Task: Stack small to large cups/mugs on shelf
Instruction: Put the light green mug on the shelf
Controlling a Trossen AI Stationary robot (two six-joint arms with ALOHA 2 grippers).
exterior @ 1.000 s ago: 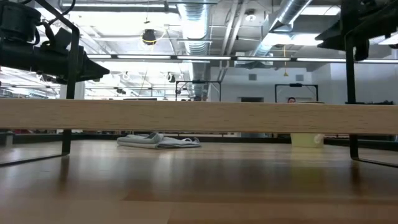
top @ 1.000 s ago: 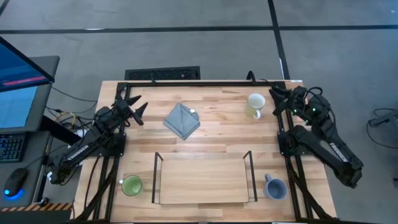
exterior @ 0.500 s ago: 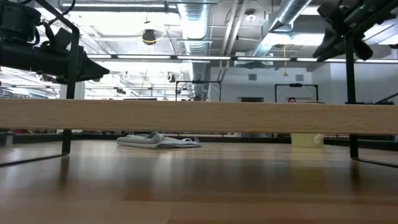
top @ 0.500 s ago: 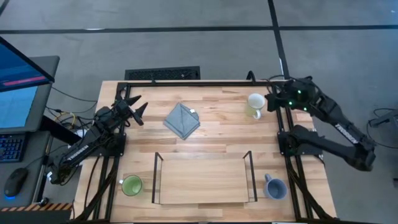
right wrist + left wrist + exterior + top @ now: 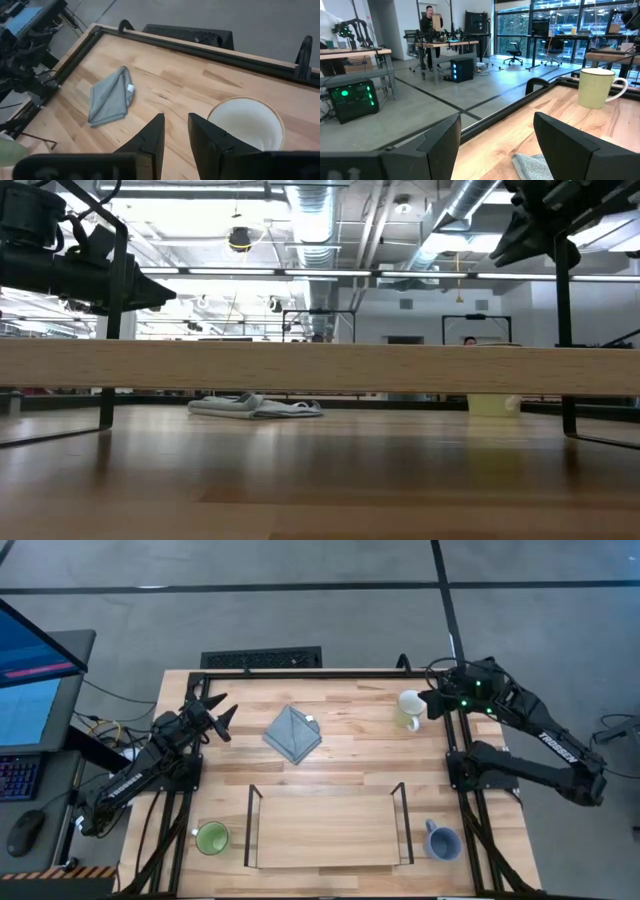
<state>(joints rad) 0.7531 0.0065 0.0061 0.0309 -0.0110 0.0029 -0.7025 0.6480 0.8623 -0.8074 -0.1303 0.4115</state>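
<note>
We see the right gripper (image 5: pixel 432 703) has swung beside the cream-white mug (image 5: pixel 410 708) at the table's far-right corner, fingers narrowed, grasping nothing; pickup begins.

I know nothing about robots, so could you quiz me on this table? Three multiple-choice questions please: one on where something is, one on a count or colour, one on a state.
1. Where does the green mug stand?
A. On the table left of the shelf
B. On the shelf
C. On the grey cloth

2. How many mugs are on the table?
A. One
B. Two
C. Three

3. What is on the shelf?
A. Nothing
B. The cream-white mug
C. The blue-grey mug

Answers:
1. A: the high view shows it beside the shelf's left wire end.
2. C: green, cream-white and blue-grey.
3. A: its board is bare; the right gripper is beside the cream-white mug, holding nothing.
</note>
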